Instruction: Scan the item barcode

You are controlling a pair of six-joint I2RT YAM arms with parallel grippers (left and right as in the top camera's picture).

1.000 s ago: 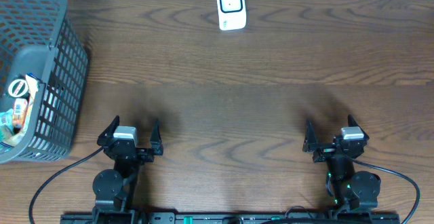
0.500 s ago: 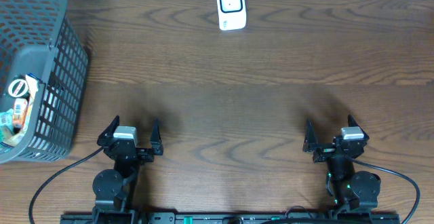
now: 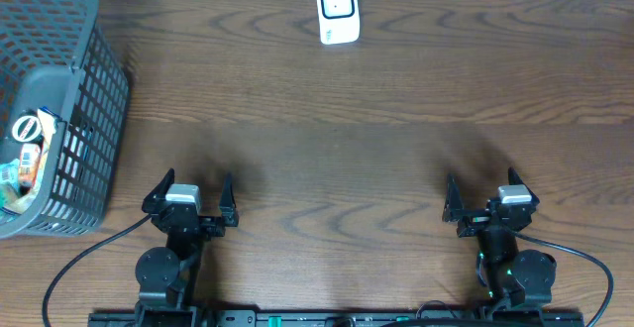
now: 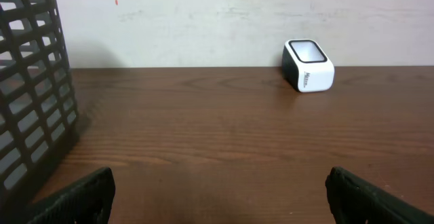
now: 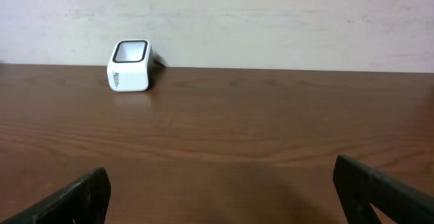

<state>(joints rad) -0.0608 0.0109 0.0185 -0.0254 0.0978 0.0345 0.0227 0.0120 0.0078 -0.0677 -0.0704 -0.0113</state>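
Small packaged items lie inside the grey mesh basket at the table's left edge; no barcode shows on them. The white barcode scanner stands at the far edge, also seen in the left wrist view and the right wrist view. My left gripper rests near the front left, open and empty, its fingers wide apart. At the front right my right gripper is also open with nothing between its fingers. Both point toward the far edge.
The basket wall rises just left of my left gripper. A pale wall stands behind the far table edge. Black cables trail from both arm bases along the front edge. Bare brown wood lies between grippers and scanner.
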